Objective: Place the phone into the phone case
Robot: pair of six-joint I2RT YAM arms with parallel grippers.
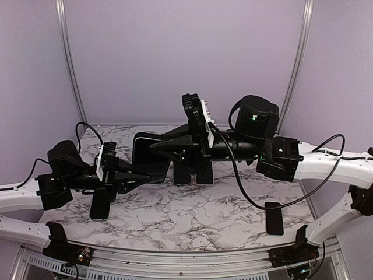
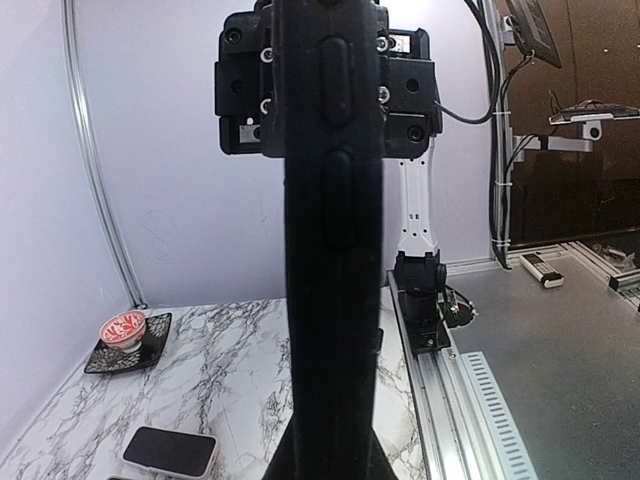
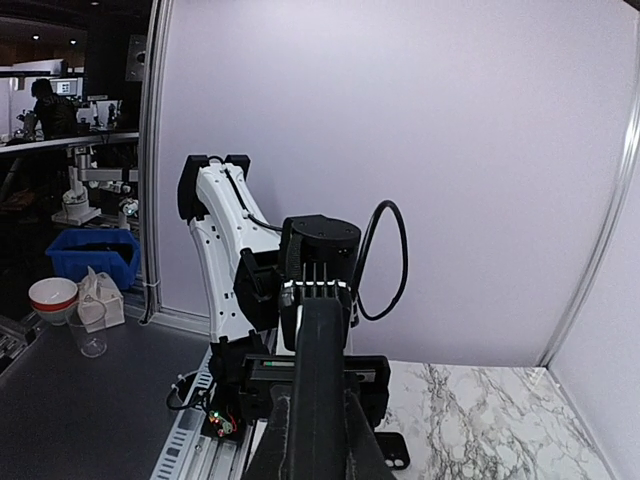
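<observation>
Left gripper (image 1: 141,175) reaches in from the left side and is clenched on the near end of the phone case (image 2: 330,300), a black slab held up off the marble table (image 1: 192,216). From that arm's own camera the case stands edge-on, dead centre, with two long button bumps running up its side. I can't tell from where I stand whether anything sits inside it.

Over on the marble, seen past the case from the left wrist, a phone (image 2: 170,452) with a dark screen and pale rim lies flat, well apart from the case. Further back, near the wall, sits a small black dish (image 2: 127,340) with something red and white in it.

Coming in from the right, the right gripper (image 1: 157,147) meets the other end of the case. Its fingers press against both faces, so the slab is pinched between the two arms.

Near the right arm's base, a dark flat slab (image 1: 274,219) lies on the table. What it is I can't make out.
</observation>
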